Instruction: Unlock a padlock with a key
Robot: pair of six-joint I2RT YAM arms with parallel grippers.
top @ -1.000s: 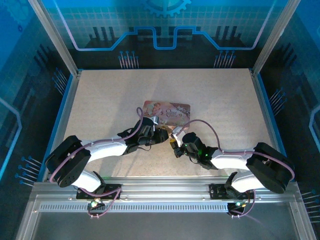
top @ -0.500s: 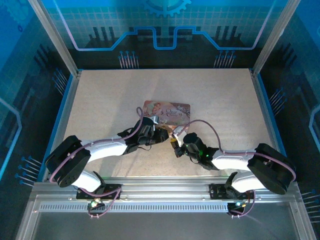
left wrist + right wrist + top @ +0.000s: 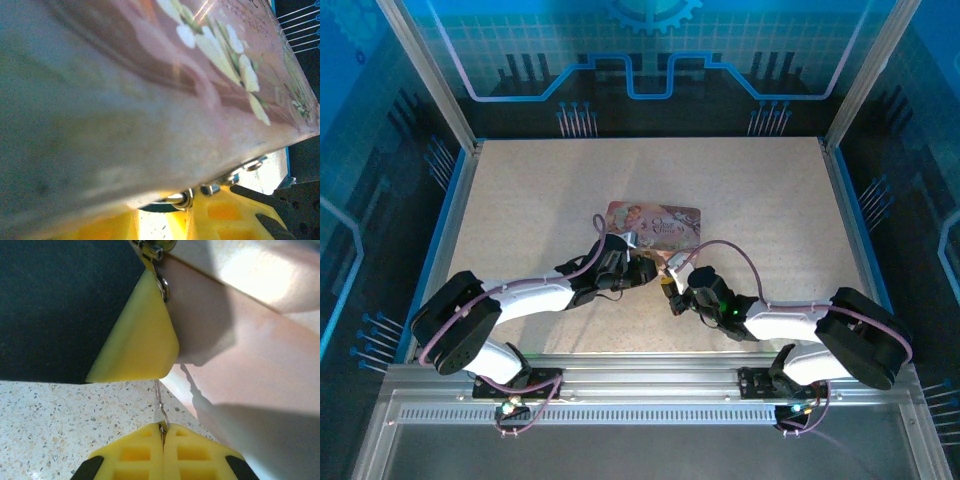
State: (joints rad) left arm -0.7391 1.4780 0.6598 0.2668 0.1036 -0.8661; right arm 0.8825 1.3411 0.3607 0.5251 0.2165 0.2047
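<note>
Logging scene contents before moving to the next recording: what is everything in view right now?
box: one, pink with illustrations, table centre.
padlock: one, small, silvery, at the box's edge by the left tool; blurred.
key: one, thin, silvery, pinched in the right tool.
table: one, speckled beige, under everything.
backdrop panels: blue, around the table.
arms: two, white and black with purple cables; left arm and right arm reach in from the near edge.
tools: two, yellow fingers; left at the box, right shut on the key.
</note>
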